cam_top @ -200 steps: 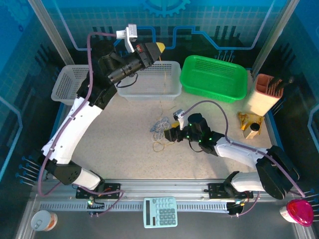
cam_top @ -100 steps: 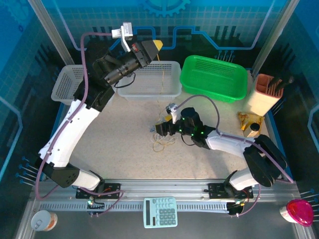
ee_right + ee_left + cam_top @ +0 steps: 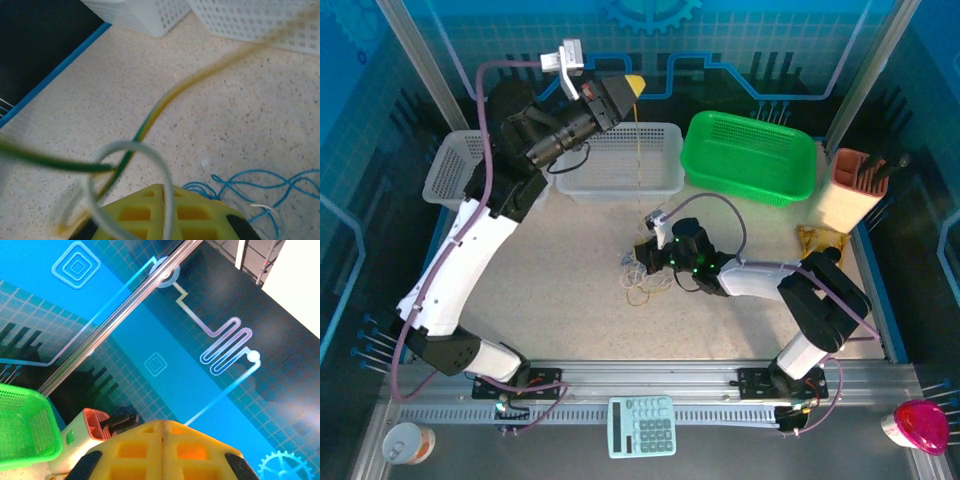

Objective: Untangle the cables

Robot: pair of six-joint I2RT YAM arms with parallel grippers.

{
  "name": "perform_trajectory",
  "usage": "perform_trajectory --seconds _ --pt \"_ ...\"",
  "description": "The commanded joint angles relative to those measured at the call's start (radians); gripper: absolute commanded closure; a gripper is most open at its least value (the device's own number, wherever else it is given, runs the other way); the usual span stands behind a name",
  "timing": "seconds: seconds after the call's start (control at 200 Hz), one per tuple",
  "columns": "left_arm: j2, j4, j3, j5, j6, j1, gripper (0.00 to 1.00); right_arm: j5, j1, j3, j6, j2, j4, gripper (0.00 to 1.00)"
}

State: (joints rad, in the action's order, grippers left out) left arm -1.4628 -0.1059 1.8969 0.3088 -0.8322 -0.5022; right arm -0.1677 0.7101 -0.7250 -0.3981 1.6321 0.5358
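While the left gripper (image 3: 633, 86) holds a cable (image 3: 639, 150), others (image 3: 642, 275) lie tangled.

matt speckled table (image 3: 560, 300), glossy green plastic basket (image 3: 750, 160), smooth cables (image 3: 638, 268)

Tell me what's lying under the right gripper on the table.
A tangle of cables: a white loop and a yellow-green cable cross right at the shut right gripper, blue cables lie beside. The fingers cover whichever strand they pinch, if any.
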Motion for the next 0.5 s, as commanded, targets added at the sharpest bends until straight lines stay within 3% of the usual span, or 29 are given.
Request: perform_trajectory --seconds 0.0,0.2,0.495 --pt "0.004 -0.006 0.11 0.005 0.042 0.002 1.0 0.013 -0.018 0.047 -0.025 0.041 0.065 1.0" --pt "-0.006 -0.063 0.227 -0.006 0.083 0.005 1.0 -0.002 -0.036 0.082 -0.048 0.083 0.108 1.0" --pt "-0.008 -0.098 0.26 -0.014 0.107 0.004 1.0 -0.018 -0.038 0.085 -0.059 0.092 0.12 1.0"
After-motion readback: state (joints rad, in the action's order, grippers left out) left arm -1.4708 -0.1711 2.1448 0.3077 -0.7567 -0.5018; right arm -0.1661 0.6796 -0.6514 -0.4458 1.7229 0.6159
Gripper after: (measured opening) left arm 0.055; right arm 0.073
